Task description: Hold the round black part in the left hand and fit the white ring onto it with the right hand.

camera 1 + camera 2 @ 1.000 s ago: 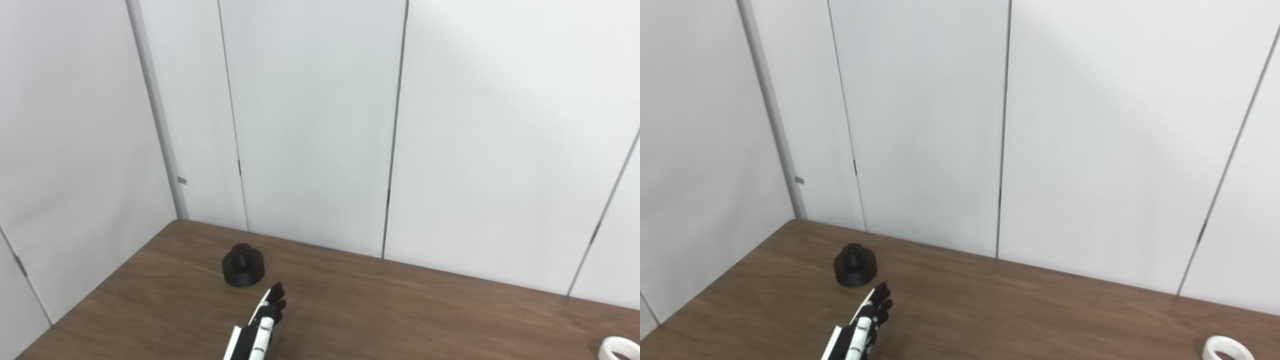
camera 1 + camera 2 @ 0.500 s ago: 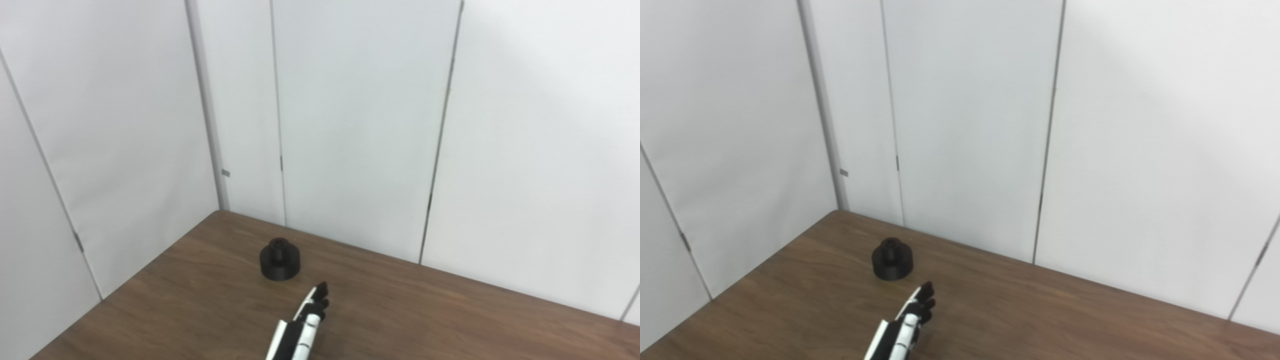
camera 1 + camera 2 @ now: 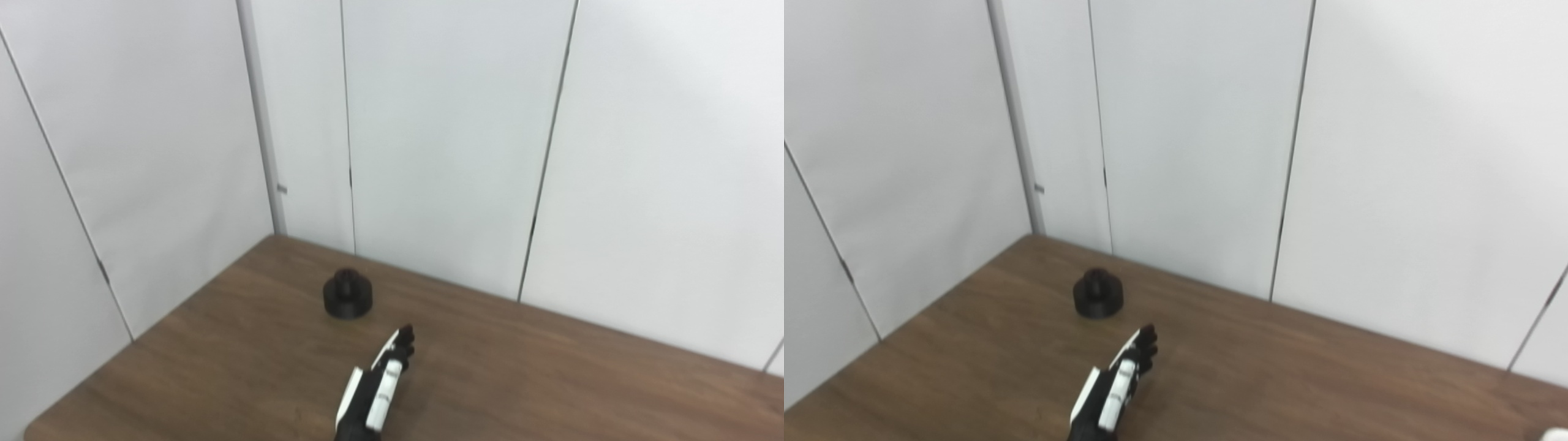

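Note:
The round black part stands on the brown table near its far left corner, a low disc with a raised hub on top. My left hand reaches in from the bottom edge, black and white, with its fingers stretched out towards the part. It is open and holds nothing. The fingertips end short of the part, to its near right, with bare table between them. Only a sliver of the white ring shows, at the bottom right corner of the right eye view. My right hand is out of view.
White wall panels close off the table at the back and on the left. The table's left edge runs diagonally from the far corner towards me.
The whole picture has shifted, so the camera has turned left and tipped down. The white ring has slid almost out of the frame. My left hand keeps about the same place beside the black part.

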